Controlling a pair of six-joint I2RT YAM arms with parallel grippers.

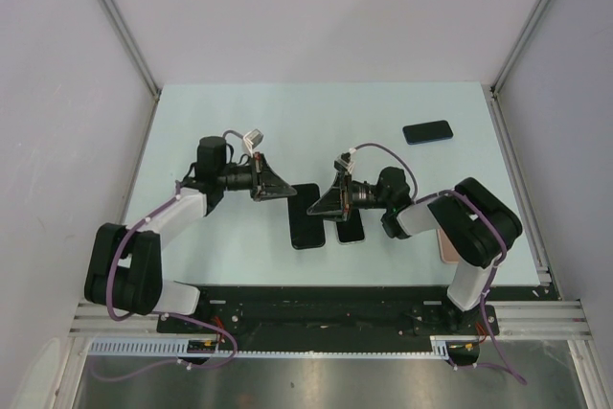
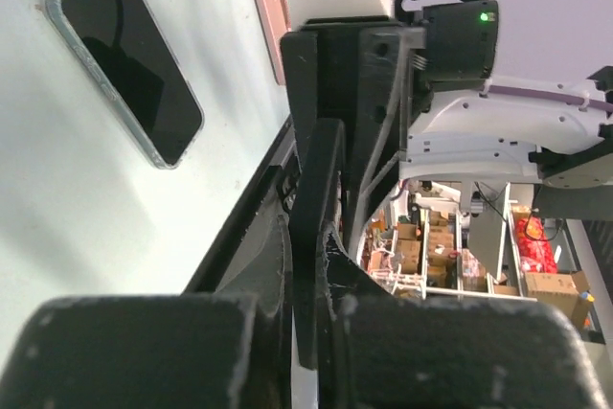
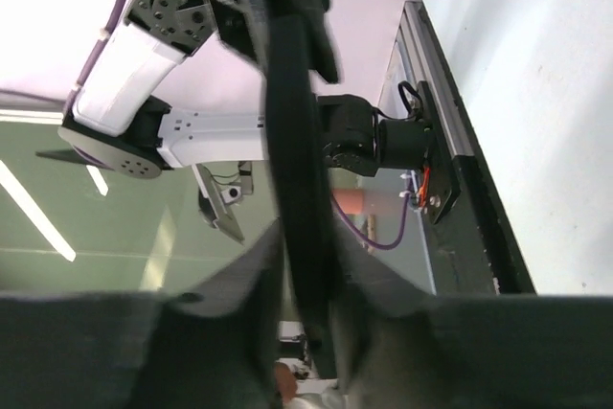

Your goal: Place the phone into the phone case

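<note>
A flat black slab (image 1: 307,222), either a phone or a case, I cannot tell which, is held level between both grippers at the table's middle. My left gripper (image 1: 284,189) is shut on its far left end; the slab (image 2: 314,227) runs between the fingers. My right gripper (image 1: 326,204) is shut on its right edge, with the slab (image 3: 295,189) between its fingers. A dark phone with a clear rim (image 2: 124,59) lies flat on the table, partly under the right gripper (image 1: 351,229).
Another dark phone (image 1: 427,131) lies at the far right. A pink phone or case (image 1: 447,248) lies under the right arm's elbow and also shows in the left wrist view (image 2: 271,21). The black base rail (image 1: 326,299) runs along the near edge.
</note>
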